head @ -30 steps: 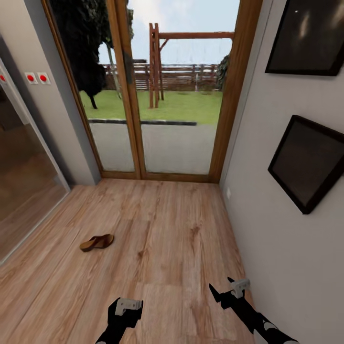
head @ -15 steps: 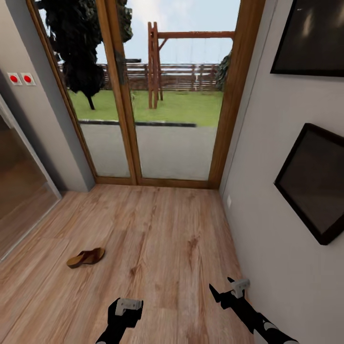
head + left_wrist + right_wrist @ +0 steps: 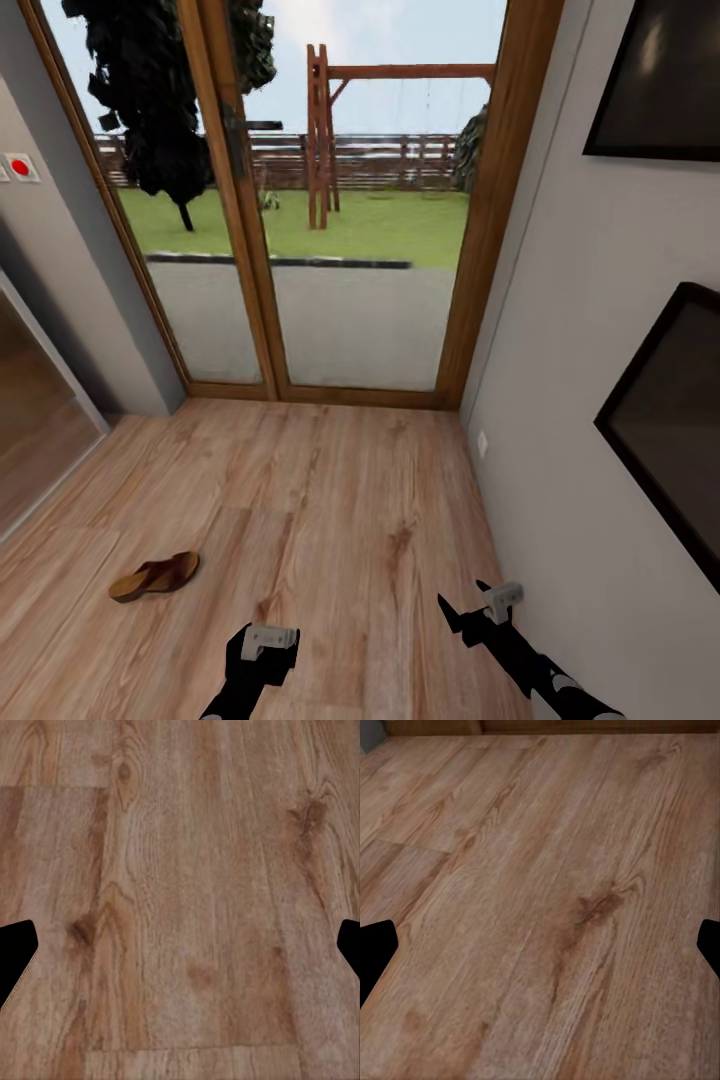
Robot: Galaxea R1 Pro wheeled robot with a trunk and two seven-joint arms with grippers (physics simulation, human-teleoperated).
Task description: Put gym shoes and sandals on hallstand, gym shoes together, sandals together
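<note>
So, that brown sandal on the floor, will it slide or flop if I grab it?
The sandal lies flat on smooth wood planks, so a nudge probably slides it. It looks low and open-backed, likely light. Its sole seems stiff; the strap may flex.

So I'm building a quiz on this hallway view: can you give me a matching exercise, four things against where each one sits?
Things:
1. sandal
2. glass door
3. dark picture frame
4. red button

Places:
A. on the wall at the right
B. straight ahead, at the end of the corridor floor
C. lying on the floor at the left, ahead of the left gripper
D. high on the wall at the left

Pairs: 1-C, 2-B, 3-A, 4-D
</note>
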